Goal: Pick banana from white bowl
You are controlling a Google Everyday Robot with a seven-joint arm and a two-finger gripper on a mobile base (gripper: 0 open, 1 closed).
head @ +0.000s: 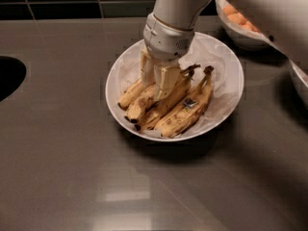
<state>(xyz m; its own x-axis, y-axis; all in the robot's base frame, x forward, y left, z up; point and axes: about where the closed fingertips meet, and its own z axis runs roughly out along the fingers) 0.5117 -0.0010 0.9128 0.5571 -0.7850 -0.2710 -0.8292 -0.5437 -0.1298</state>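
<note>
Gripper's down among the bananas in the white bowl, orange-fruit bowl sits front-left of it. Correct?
Not quite. The camera view shows the smaller bowl of orange fruit behind and to the right of the white bowl, not front-left. The gripper is down among the bananas in the white bowl.

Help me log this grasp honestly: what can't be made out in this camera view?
All in the camera view:
Whether the tool, down among the bananas in the white bowl, holds one: its tip is buried between them.
The bowl of orange fruit: mostly hidden by the arm.
The dish at the right: cut off by the edge.
The banana sticker: too small to read.
</note>
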